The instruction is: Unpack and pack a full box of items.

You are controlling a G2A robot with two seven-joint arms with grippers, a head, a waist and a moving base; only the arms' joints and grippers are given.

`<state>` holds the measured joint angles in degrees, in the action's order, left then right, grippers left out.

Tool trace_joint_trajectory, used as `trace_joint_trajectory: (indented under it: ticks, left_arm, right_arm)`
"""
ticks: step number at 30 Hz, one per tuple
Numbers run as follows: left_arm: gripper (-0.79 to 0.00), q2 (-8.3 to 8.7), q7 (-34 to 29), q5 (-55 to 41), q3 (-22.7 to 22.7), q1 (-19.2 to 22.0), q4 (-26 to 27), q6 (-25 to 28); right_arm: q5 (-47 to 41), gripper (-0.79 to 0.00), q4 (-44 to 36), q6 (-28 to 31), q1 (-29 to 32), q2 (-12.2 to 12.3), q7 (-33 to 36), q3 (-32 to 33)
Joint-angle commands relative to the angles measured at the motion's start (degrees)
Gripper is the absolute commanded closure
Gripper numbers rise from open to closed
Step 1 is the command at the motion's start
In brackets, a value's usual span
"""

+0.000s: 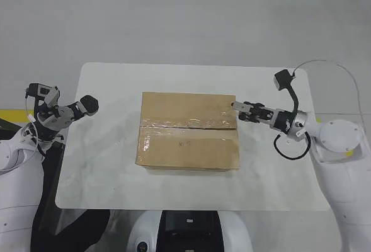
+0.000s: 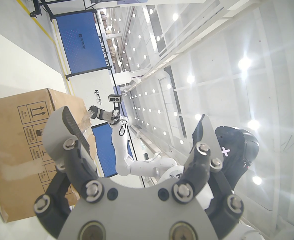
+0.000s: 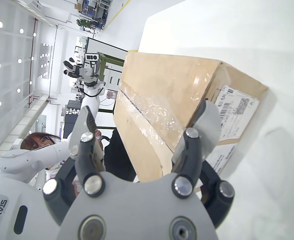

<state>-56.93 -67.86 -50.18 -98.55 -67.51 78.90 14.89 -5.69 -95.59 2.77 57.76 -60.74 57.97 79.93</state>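
Observation:
A closed cardboard box point(image 1: 188, 131) sits in the middle of the white table point(image 1: 109, 179), its top seam sealed with crinkled clear tape point(image 1: 188, 121). My right gripper point(image 1: 239, 106) is open at the box's right end, level with the top edge. In the right wrist view the box point(image 3: 162, 81) lies between my right gripper's point(image 3: 147, 119) fingers, one finger point(image 3: 208, 118) against the labelled end face. My left gripper point(image 1: 89, 104) hangs open over the table's left edge, well apart from the box. In the left wrist view this gripper point(image 2: 137, 128) holds nothing, with the box point(image 2: 17, 131) off to one side.
Bare tabletop point(image 1: 273, 176) surrounds the box on all sides. A white shipping label point(image 3: 236, 108) covers the box's end face by my right gripper. Handling symbols point(image 2: 33, 112) are printed on the face toward my left gripper.

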Motion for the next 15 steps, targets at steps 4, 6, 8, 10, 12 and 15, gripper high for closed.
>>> trace_joint_trajectory:
  ticks: [4, 6, 8, 10, 12, 15]
  left_arm:
    - [-0.785, 0.0, 0.0, 0.0, 0.0, 0.0, 0.0, 0.0]
    - [-0.785, 0.0, 0.0, 0.0, 0.0, 0.0, 0.0, 0.0]
    - [-0.785, 0.0, 0.0, 0.0, 0.0, 0.0, 0.0, 0.0]
    - [-0.785, 0.0, 0.0, 0.0, 0.0, 0.0, 0.0, 0.0]
    - [-0.785, 0.0, 0.0, 0.0, 0.0, 0.0, 0.0, 0.0]
    - [-0.785, 0.0, 0.0, 0.0, 0.0, 0.0, 0.0, 0.0]
  right_arm:
    - [0.98, -0.446, 0.54, -0.6, -0.73, 0.15, 0.56, -0.91]
    - [1.86, -0.382, 0.52, -1.4, -1.08, 0.21, 0.51, -1.36]
    - [1.97, -0.348, 0.57, -1.83, -1.25, 0.24, 0.29, -1.6]
    - [2.03, -0.329, 0.58, -1.99, -1.31, 0.28, 0.05, -1.68]
    - [2.54, -0.326, 0.53, -2.38, -1.31, 0.36, -0.17, -1.76]
    - [3.91, -0.339, 0.27, -3.28, -1.37, 0.5, -0.41, -2.05]
